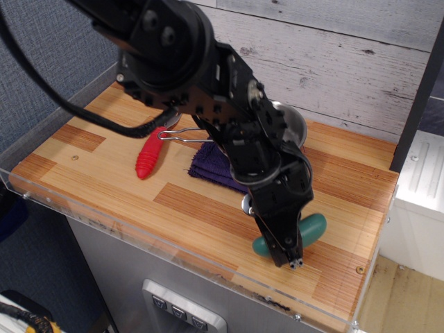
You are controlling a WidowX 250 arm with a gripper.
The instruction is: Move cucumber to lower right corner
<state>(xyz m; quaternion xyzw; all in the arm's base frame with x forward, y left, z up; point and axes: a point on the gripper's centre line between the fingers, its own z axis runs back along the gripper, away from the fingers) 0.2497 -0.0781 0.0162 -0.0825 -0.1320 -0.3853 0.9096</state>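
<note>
Bulky matte-black robot arm (208, 97) of rounded jointed housings, thick black cable (62, 104) trailing behind, narrowing to a slim black gripper (288, 253)

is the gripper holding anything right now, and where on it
The gripper holds the cucumber, clamped around its middle; both rounded ends stick out either side of the fingers.

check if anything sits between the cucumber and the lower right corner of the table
Nothing visible does. The cucumber is at the gripper, and the wood between it and the lower right corner is bare. The purple cloth, red-handled fork and metal bowl all lie behind it.
</note>
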